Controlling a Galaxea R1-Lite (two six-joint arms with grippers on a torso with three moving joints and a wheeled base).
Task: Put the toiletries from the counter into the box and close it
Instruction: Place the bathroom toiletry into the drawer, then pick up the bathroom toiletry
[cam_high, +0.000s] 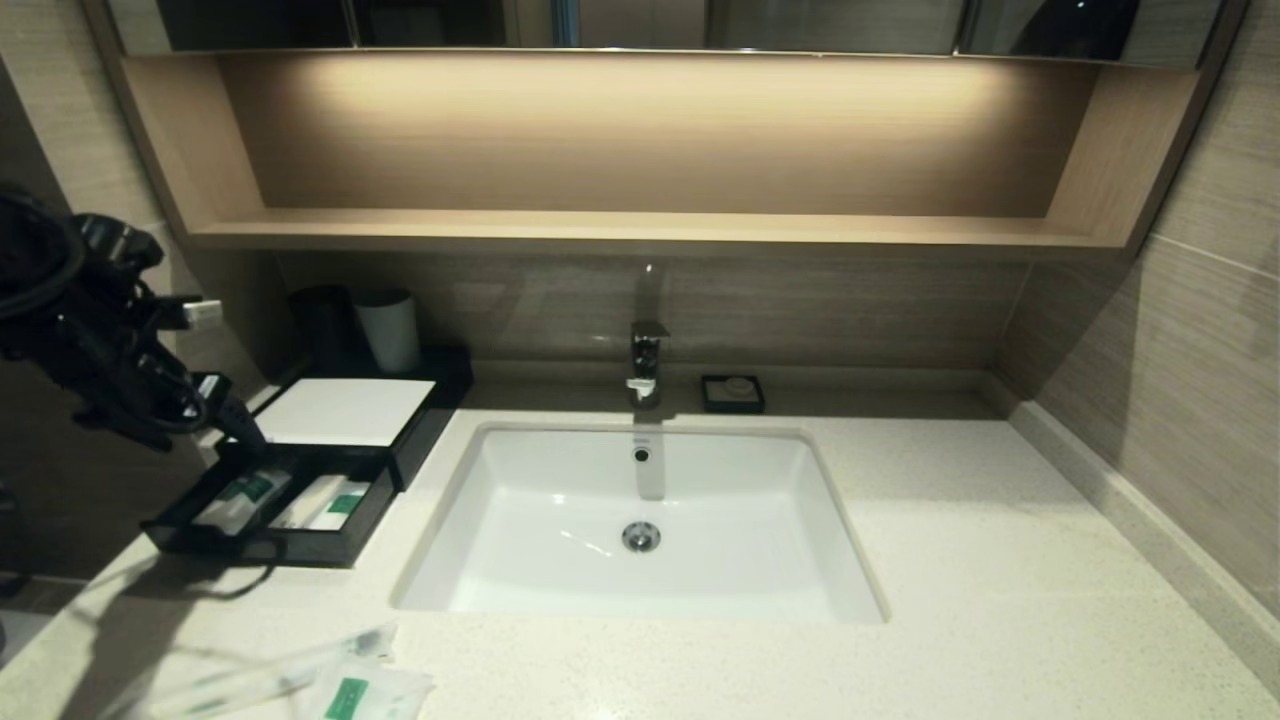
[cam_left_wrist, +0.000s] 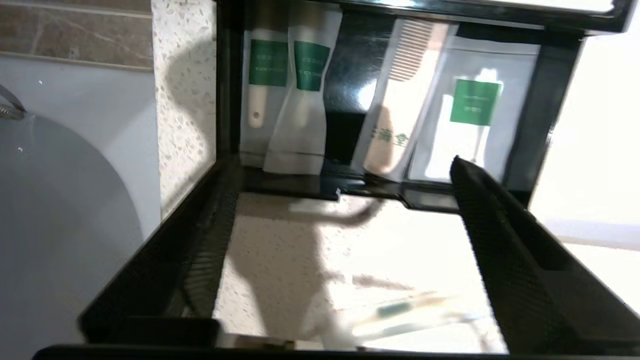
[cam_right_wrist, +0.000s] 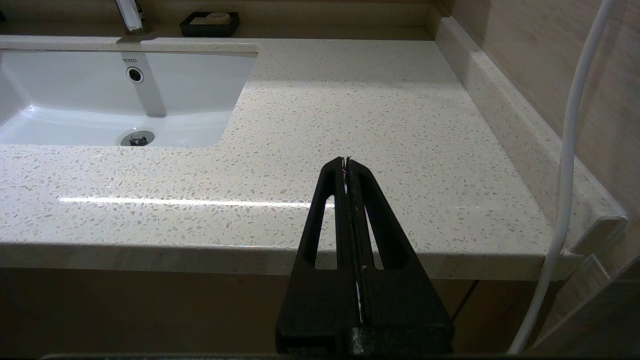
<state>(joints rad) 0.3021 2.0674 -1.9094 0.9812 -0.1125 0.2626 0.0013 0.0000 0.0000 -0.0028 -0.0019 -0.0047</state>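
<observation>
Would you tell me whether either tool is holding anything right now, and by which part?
Nothing is held. The left tool stands open above the box drawer, with nothing between its fingers. The right tool is shut and empty, parked off the counter edge.

- The left claw (cam_left_wrist: 345, 250) hangs open over the speckled worktop (cam_left_wrist: 280, 260).
- Beyond it, the box (cam_left_wrist: 550, 110) drawer holds green-labelled sachets (cam_left_wrist: 310, 100) (a comb (cam_left_wrist: 400, 100) too).

L gripper (cam_left_wrist: 345, 200) fingers spread wide; R gripper (cam_right_wrist: 346, 162) shut, parked.
</observation>
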